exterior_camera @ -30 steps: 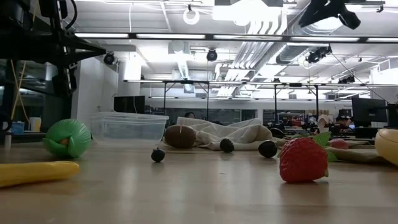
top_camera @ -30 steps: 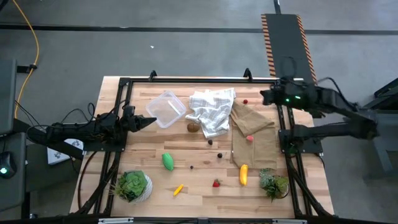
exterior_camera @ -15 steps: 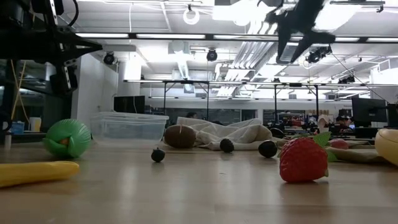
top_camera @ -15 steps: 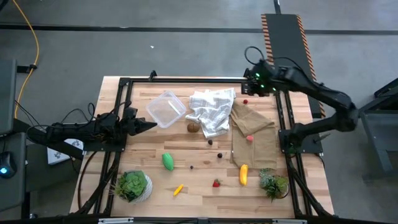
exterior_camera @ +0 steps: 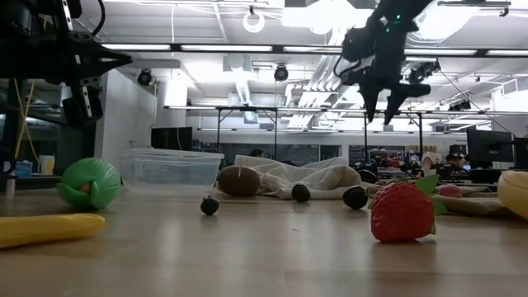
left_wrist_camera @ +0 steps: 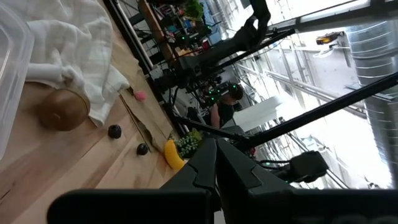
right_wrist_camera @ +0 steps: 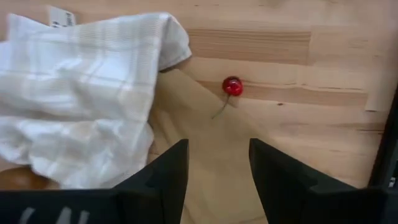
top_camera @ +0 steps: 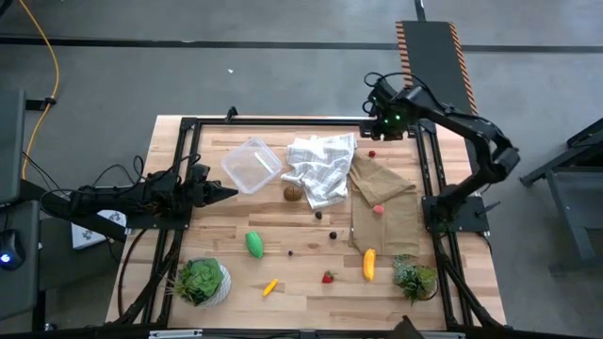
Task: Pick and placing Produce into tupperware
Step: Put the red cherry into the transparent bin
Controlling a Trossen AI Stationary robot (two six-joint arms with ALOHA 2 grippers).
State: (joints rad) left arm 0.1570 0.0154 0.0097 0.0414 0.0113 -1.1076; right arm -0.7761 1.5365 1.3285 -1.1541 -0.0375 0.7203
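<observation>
above a slatted wooden table [top_camera: 311,282], the right gripper [top_camera: 377,105] hangs at the upper right of the overhead frame, its two dark fingers [right_wrist_camera: 168,168] parted with nothing between them. seen from its own wrist, a small glossy red cherry [right_wrist_camera: 232,86] with a thin stem lies on the pale planks just beside the edge of a soft brown cloth [right_wrist_camera: 211,155]. a rumpled white checked cloth [top_camera: 320,165] bunches at the centre top of the overhead frame, touching the brown cloth's left side.

the tupperware [top_camera: 252,164], clear, squarish and round-cornered, sits in the upper left part of the table, with no produce inside. the left gripper [top_camera: 226,191] hangs well above the table at centre left, just left of the container, its pointed fingers pressed together on nothing.

the produce lies scattered: a fuzzy brown kiwi-like ball [top_camera: 293,193] against the white cloth's lower edge, a smooth green oval [top_camera: 254,244] at lower centre left, a slim yellow piece [top_camera: 270,286] near the bottom, a dimpled red strawberry [top_camera: 327,277] to its right, and a plump yellow banana-like piece [top_camera: 368,264] at the brown cloth's lower end. a small pink-red piece [top_camera: 378,209] rests on the brown cloth. tiny dark berries [top_camera: 332,236] dot the middle. two leafy potted plants stand at the bottom corners, one lower left [top_camera: 201,280], one lower right [top_camera: 415,278].
</observation>
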